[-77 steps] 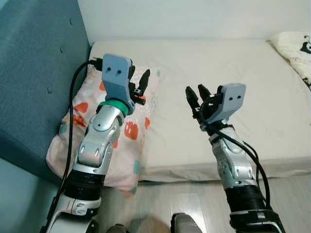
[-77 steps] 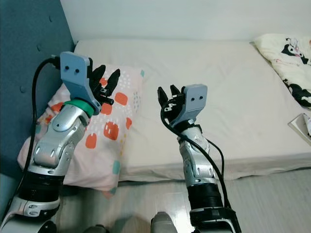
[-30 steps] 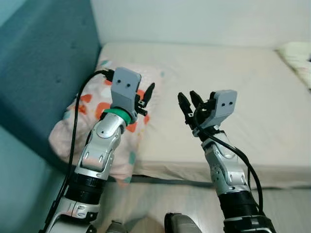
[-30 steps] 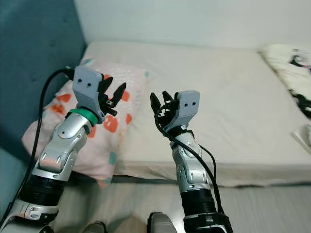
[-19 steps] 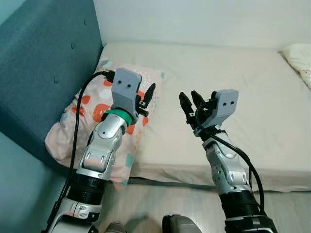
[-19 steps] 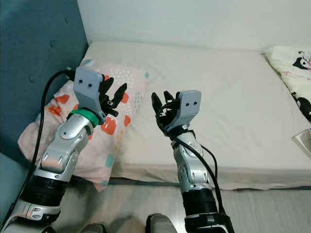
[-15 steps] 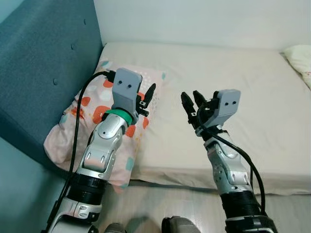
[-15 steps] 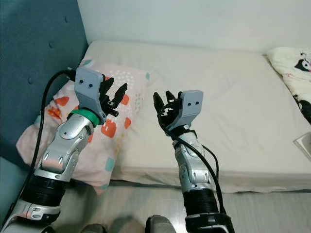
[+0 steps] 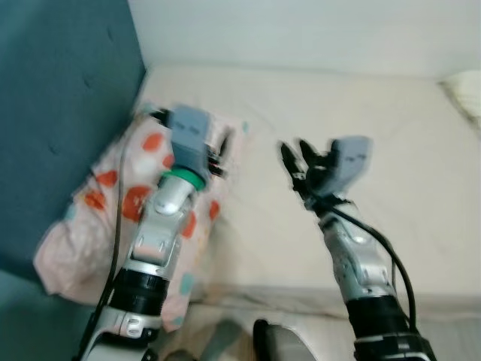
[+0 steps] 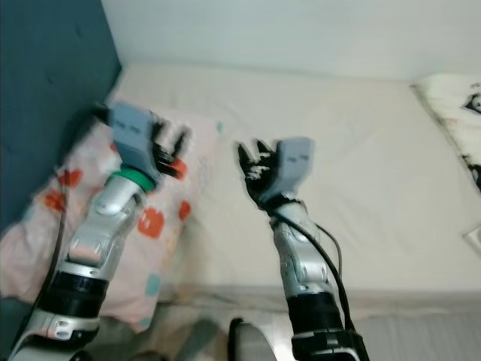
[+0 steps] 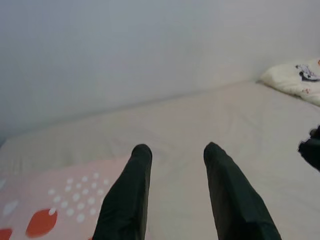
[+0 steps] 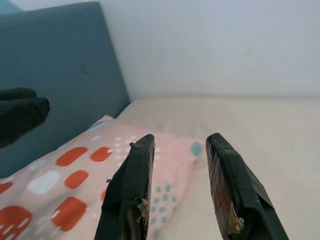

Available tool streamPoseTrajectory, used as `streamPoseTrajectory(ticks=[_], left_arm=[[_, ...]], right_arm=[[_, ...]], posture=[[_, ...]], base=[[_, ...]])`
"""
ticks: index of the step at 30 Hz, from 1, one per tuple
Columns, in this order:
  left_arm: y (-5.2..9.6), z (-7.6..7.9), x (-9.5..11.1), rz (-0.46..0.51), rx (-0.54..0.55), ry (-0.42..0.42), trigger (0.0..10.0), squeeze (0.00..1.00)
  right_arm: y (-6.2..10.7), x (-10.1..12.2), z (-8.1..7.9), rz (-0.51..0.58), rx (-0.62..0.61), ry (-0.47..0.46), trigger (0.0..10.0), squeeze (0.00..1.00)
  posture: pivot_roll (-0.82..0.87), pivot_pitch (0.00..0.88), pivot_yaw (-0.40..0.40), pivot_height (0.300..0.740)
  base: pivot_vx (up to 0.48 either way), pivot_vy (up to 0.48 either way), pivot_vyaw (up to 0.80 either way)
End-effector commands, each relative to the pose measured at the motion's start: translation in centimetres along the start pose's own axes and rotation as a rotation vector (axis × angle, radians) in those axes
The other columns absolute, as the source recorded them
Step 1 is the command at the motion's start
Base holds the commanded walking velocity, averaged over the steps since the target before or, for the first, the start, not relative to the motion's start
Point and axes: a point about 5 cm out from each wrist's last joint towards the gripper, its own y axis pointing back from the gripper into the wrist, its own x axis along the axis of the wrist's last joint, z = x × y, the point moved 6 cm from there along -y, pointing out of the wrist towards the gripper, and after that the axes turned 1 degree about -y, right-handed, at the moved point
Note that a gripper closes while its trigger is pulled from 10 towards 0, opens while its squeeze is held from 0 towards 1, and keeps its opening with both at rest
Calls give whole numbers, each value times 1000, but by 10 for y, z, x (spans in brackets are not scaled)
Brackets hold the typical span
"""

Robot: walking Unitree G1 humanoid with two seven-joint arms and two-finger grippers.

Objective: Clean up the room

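You are looking down on a bed with a smooth cream fitted sheet (image 9: 361,113), which runs across the middle of the head views, both blurred. At the left edge stands the padded teal headboard (image 9: 52,98), its fabric dimpled by buttons. Against it, in the lower left of the frame, lies the soft pink rectangular pillow printed with orange-red blobs, white dots and small teal squares (image 9: 113,195), slumped over the mattress corner. Your left gripper (image 11: 175,155) is raised above the pillow's right-hand end, its two long matte black fingers (image 11: 127,195) spread well apart with nothing between them; in the left wrist view they point along the sheet toward the pale wall. Your right gripper (image 12: 176,145) is held up over the bare sheet in the centre of the frame, near the pillow but apart from it, its black fingers (image 12: 131,195) likewise parted and empty; small pale flecks cling to their inner pads. At the right edge of the frame a white pillow with black cartoon figures (image 10: 458,101) rests on the sheet.
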Motion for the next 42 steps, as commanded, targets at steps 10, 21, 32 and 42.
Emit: streamPoseTrajectory(ticks=[10,21,32,42], left_arm=[[3,-5,-10,-29,17,-2,10000,0],[7,-3,-19,-52,8,-15,10000,0],[8,-5,-24,-63,20,-23,10000,0],[23,-30,-67,-179,124,-95,10000,0]], right_arm=[[2,-7,-5,-22,18,-15,10000,0],[6,-18,-10,-55,31,-38,10000,0],[7,-21,-8,-68,33,-38,10000,0],[16,-45,-2,-140,4,-33,10000,0]], posture=[[-31,33,1,740],[-30,35,0,740],[-29,36,-2,740],[-26,36,-4,740]], base=[[0,0,0],[0,0,0],[0,0,0],[0,0,0]])
